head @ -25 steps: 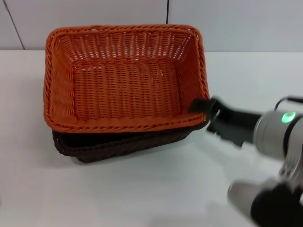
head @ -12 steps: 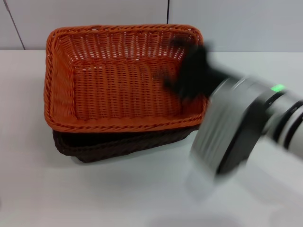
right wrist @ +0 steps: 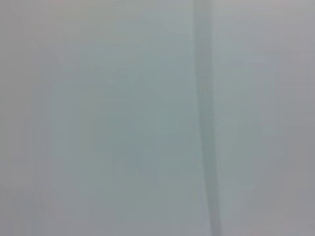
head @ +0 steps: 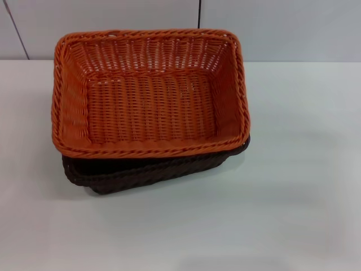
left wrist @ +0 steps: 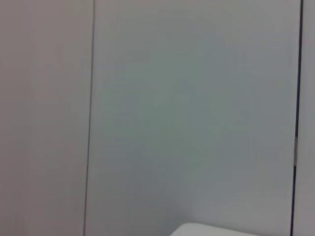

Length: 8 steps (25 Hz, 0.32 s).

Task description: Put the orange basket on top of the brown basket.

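The orange basket (head: 149,93) sits on top of the brown basket (head: 141,169) on the white table, left of the middle in the head view. It is set a little askew, so the brown basket's near rim and right corner show below it. The orange basket is empty inside. Neither gripper shows in any view. The left and right wrist views show a pale wall with panel seams.
The white table (head: 293,186) stretches to the right and front of the baskets. A pale panelled wall (head: 282,28) stands close behind the baskets' far edge. A small white corner (left wrist: 216,230) shows at the foot of the left wrist view.
My right arm was at the orange basket's right near corner, swept up across its right side, and has now left the head view. The baskets have not moved.
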### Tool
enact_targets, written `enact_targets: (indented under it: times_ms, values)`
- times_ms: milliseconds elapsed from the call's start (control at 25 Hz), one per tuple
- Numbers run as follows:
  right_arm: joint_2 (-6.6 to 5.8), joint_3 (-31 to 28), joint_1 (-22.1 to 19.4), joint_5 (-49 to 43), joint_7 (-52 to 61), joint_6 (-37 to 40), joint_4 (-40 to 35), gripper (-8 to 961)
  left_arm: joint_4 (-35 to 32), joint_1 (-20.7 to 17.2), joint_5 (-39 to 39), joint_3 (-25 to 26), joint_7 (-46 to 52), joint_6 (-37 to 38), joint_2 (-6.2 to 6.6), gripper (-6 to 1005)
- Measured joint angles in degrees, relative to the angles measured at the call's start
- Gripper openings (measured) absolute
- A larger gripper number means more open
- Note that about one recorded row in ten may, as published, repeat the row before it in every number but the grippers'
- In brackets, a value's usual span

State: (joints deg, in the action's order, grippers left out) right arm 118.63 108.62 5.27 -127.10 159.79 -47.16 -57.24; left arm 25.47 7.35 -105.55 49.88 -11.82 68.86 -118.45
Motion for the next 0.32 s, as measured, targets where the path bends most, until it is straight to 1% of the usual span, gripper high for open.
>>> enact_targets:
  times_ms: [40,80,120,200,240,320]
  values:
    - [-0.02,-0.4,1.3,-1.3,5.8,-4.6,6.4,644,-0.4,0.1,0.0,0.0,1.3,0.5,0.07,827]
    - [0.04,-0.3,2.3,-2.0,7.2,-7.4,9.6,644,-1.4,0.4,0.0,0.0,3.1,1.2,0.12,827]
    - [0.04,-0.3,2.3,-2.0,7.2,-7.4,9.6,644,-1.7,0.5,0.0,0.0,3.3,1.2,0.12,827]
    - [0.26,-0.1,4.2,-2.6,7.9,-12.0,14.9,644,-1.7,0.5,0.0,0.0,3.3,1.2,0.12,827]
    - [0.44,0.3,5.8,-2.6,8.2,-15.5,18.9,644,-2.1,0.7,0.0,0.1,3.5,1.2,0.13,827]
    - [0.56,1.0,6.4,-2.6,8.3,-16.8,20.2,644,-2.8,1.0,0.0,0.2,3.7,1.2,0.14,827]
